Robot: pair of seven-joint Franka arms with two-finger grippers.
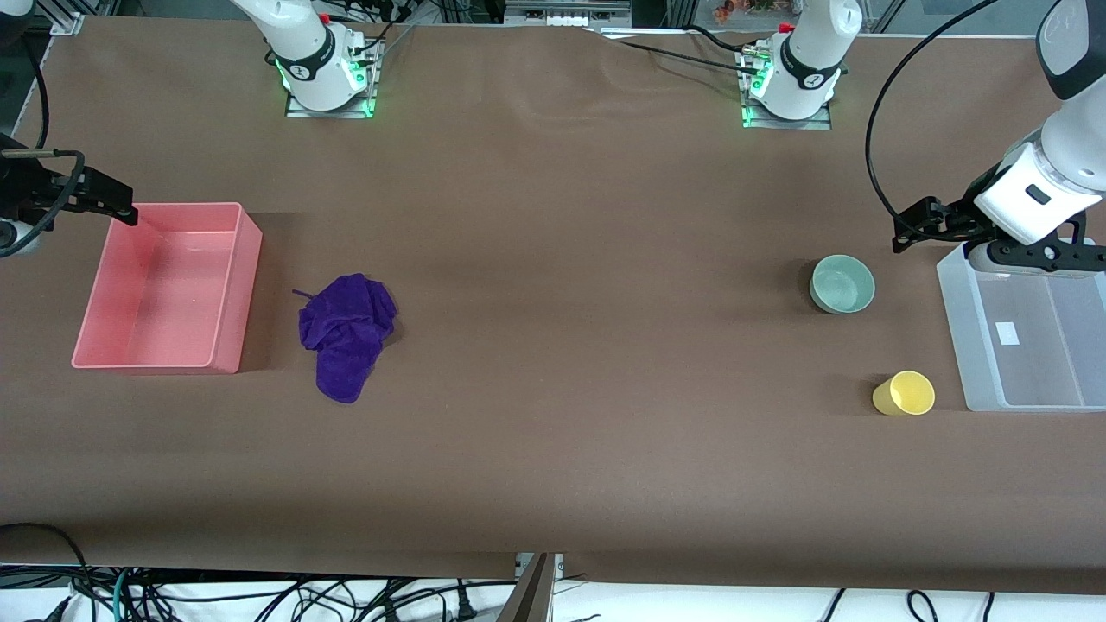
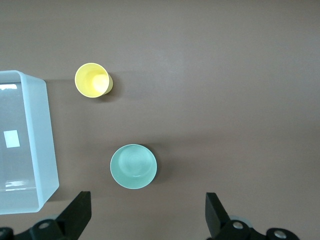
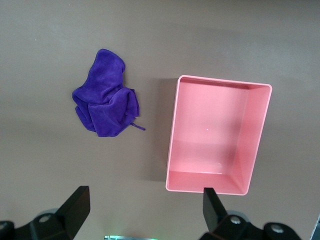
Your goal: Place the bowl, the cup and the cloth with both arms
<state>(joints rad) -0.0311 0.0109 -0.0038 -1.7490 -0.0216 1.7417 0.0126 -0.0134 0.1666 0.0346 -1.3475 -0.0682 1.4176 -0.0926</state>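
Note:
The mint-green bowl (image 1: 842,284) sits upright on the table toward the left arm's end; it also shows in the left wrist view (image 2: 133,166). The yellow cup (image 1: 904,393) sits nearer the front camera than the bowl, beside the clear bin; it also shows in the left wrist view (image 2: 92,80). The purple cloth (image 1: 346,333) lies crumpled beside the pink bin; it also shows in the right wrist view (image 3: 105,95). My left gripper (image 1: 1032,257) (image 2: 147,215) hangs high, open and empty, near the clear bin's farther end. My right gripper (image 1: 34,194) (image 3: 145,215) hangs high, open and empty, by the pink bin's farther end.
An empty pink bin (image 1: 233,285) (image 3: 172,140) stands at the right arm's end. An empty clear plastic bin (image 1: 959,337) (image 2: 47,145) stands at the left arm's end. Brown paper covers the table. The arm bases (image 1: 328,78) stand along the farther edge.

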